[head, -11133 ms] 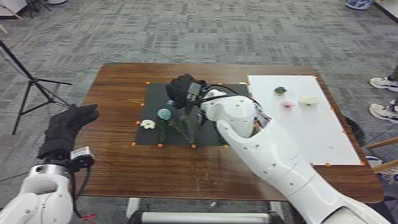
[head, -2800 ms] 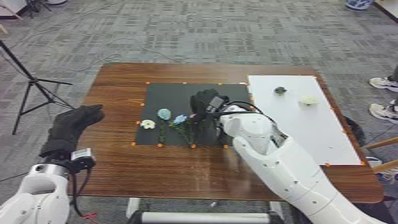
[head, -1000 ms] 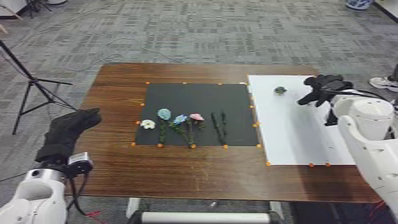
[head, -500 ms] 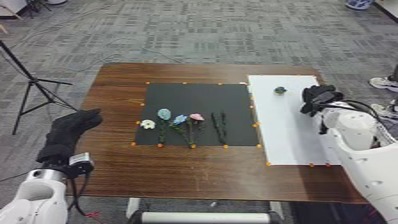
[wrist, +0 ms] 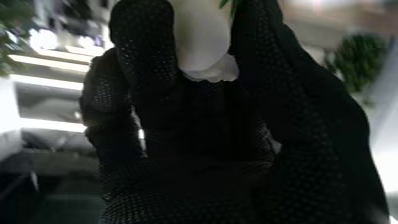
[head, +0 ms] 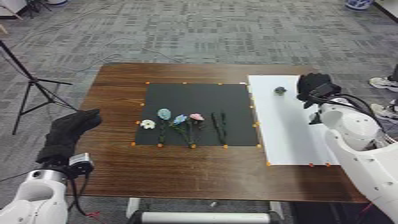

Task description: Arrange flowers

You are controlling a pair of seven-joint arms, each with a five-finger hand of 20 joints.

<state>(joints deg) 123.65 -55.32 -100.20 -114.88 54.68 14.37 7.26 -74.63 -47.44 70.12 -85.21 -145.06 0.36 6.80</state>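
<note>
My right hand [head: 317, 86] is over the right side of the white sheet [head: 286, 135]. In the right wrist view, the fingers and thumb of my right hand [wrist: 306, 105] pinch a cream flower head [wrist: 202, 37], with a bit of green at it. A small dark flower head [head: 280, 90] lies on the sheet, left of the hand. On the black mat [head: 195, 95] are a white flower [head: 148, 123], a light blue one [head: 164, 113], a blue one [head: 180, 119] and a pink one [head: 196, 117], beside two bare dark stems [head: 220, 127]. My left hand [head: 74, 126] is open off the table's left side.
Orange markers line the mat and the sheet on the brown table [head: 191, 175]. A black tripod [head: 33, 80] stands on the floor at the left.
My right hand has left the mat for the white sheet and taken hold of the cream flower head. The pink flower has gone from the sheet to the mat.
</note>
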